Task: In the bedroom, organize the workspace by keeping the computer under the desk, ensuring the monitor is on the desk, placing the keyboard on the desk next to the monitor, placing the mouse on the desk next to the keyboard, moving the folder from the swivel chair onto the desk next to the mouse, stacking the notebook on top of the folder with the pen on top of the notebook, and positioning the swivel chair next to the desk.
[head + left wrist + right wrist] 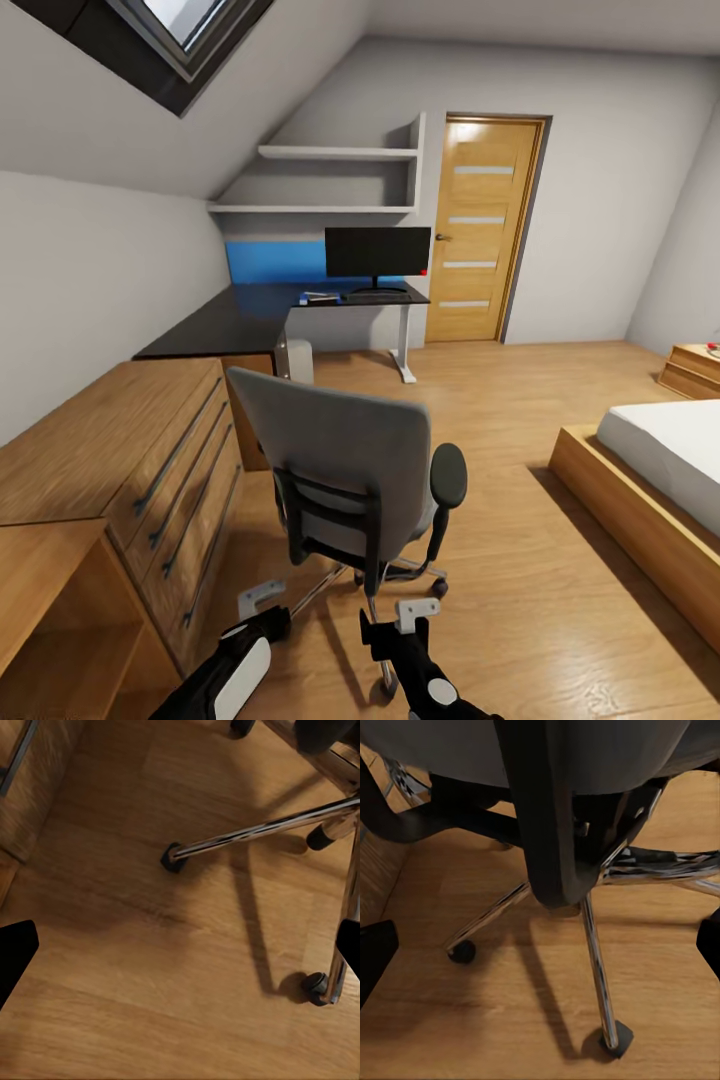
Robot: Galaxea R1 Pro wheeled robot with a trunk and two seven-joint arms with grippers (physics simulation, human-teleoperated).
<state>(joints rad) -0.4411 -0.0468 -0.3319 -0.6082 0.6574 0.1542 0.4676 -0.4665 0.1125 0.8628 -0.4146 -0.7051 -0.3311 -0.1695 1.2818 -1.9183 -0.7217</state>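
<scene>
The swivel chair (345,470) stands just ahead of me, its grey back toward me, so the seat and any folder on it are hidden. My left gripper (262,598) and right gripper (415,610) hang low behind it, both open and empty. The left wrist view has my left gripper (180,952) over the floor beside a chrome leg (262,829); the right gripper (540,949) faces the chair's base (596,967). At the far wall the black desk (225,325) carries the monitor (377,252) and keyboard (377,296). The grey computer (298,360) stands beneath it. A small item (320,297) is too small to identify.
A wooden drawer chest (130,470) runs along the left, close to the chair. A bed (655,470) on a wooden frame fills the right. A wooden door (480,230) stands beyond the desk, shelves (330,180) above it. Open plank floor (500,410) lies between chair and desk.
</scene>
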